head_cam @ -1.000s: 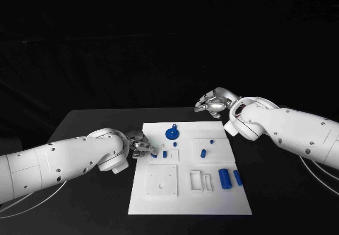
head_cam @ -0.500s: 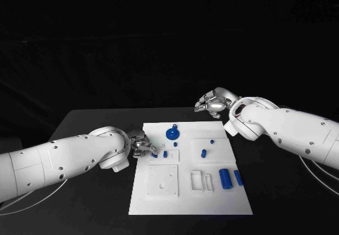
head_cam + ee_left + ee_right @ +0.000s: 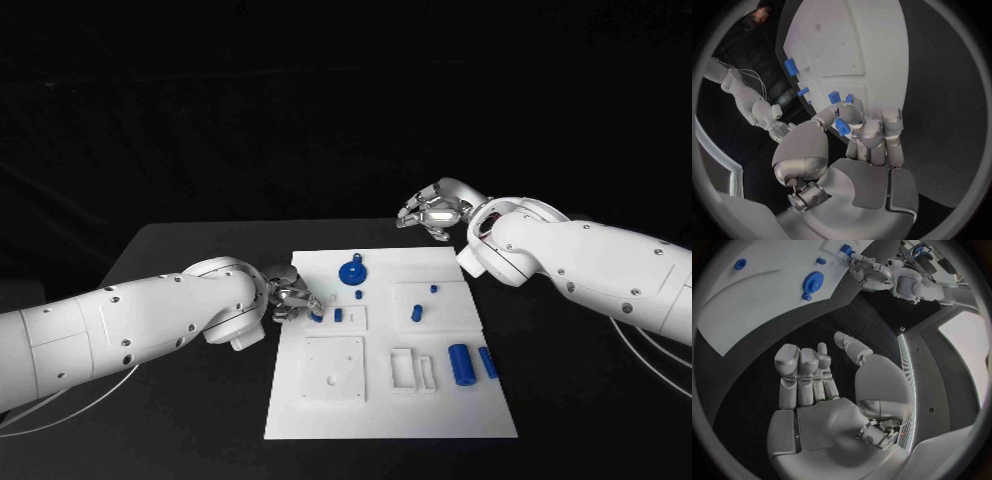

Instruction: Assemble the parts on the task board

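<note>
Dim dark surroundings, fisheye-bent wrist-view edges

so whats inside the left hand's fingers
The silver left hand pinches a small blue part above the white task board; its fingers cover most of it.

Left hand [image 3: 293, 300] low with fingers pinched together, right hand [image 3: 436, 213] held up, fingers curled loosely and holding nothing

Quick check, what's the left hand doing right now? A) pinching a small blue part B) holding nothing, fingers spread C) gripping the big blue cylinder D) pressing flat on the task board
A: the left wrist view shows the left hand pinching a small blue part between thumb and a finger, at the edge of the task board.
</note>
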